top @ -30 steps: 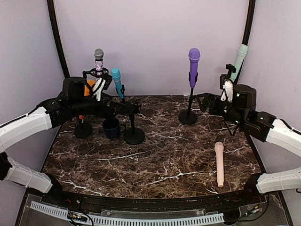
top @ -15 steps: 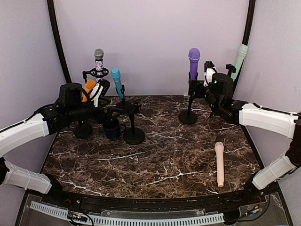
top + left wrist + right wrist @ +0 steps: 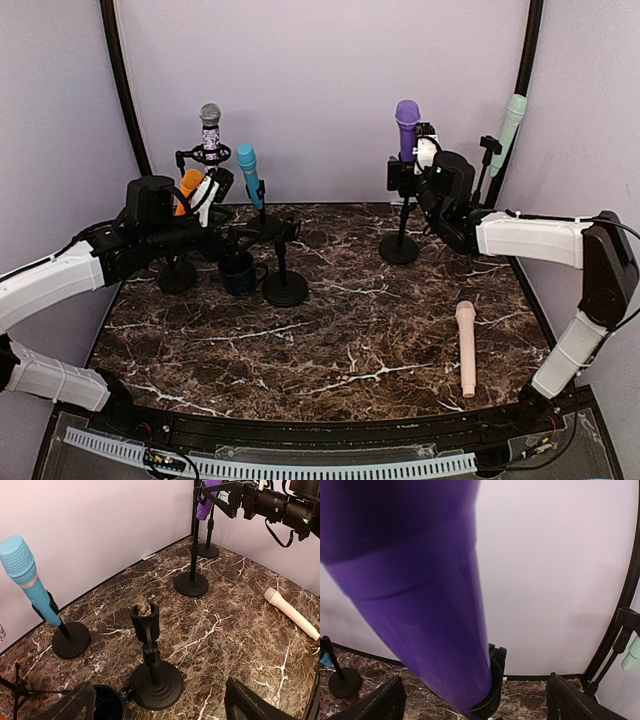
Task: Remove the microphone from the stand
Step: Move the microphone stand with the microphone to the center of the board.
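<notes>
1. One purple microphone is the task's thing. It has a smooth violet body and a rounded, darker violet head, and it is one colour from end to end.
2. It stands head up in the black clip of a thin black stand. The stand's round base sits at the far right of the dark marbled table.
3. The right gripper is level with the lower body of the purple microphone, just above the clip. Its jaws are spread wide, one on each side of the body. In the right wrist view both fingers stand apart from the body, so nothing is gripped.
4. The left gripper hangs at the far left of the table, jaws spread and holding nothing. An orange microphone is just beside it on the left.
5. Near the left gripper stand a teal microphone in its own stand, a bare stand with an unfilled clip, and a dark cup.
6. A beige microphone lies flat on the table at the near right, well apart from the purple one.
7. A pale green microphone stands in the far right corner.
</notes>
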Robot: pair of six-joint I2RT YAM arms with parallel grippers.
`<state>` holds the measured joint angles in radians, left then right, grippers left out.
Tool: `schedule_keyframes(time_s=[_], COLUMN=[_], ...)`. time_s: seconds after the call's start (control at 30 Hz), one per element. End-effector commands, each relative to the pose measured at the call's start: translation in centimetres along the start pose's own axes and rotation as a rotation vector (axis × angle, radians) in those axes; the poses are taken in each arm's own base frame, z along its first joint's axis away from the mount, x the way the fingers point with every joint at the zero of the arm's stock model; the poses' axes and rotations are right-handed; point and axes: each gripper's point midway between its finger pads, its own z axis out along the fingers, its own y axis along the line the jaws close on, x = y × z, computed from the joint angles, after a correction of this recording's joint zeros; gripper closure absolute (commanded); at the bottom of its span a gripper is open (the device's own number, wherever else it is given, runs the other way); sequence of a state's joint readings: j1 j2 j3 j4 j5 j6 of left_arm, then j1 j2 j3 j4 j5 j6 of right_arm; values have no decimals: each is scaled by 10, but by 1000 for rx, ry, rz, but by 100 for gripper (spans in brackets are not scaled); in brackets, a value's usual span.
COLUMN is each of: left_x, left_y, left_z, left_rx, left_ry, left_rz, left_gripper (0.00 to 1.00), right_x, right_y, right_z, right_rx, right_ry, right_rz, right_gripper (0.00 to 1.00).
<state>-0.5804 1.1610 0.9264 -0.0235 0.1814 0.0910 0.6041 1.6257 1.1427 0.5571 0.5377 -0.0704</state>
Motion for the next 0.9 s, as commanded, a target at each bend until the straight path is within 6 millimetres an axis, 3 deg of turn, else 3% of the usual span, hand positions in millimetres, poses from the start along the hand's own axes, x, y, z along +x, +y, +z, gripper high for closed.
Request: schedule_keyframes(time_s=[0.0,0.33,0.77,0.87], left_x=[-6,-1,6,8], left_y=[3,6,10,11], left_z=[-2,3,9,10], left_rx=[-17,-31,-44,-50], left_ry=[-24,-5,19,26], left_rz=[19,23,22,21], left_gripper=[8,8,8,8], right_x=[-26,-31,-33,-37], right_y=[-17,-21,-19,-17], right_z=[8,6,13,6], right_rx=[104,79,84,76], right_ry=[-107,-208,-208,-219], right_rz=[-4,14,-47,-61], right_gripper=[1,5,41,58])
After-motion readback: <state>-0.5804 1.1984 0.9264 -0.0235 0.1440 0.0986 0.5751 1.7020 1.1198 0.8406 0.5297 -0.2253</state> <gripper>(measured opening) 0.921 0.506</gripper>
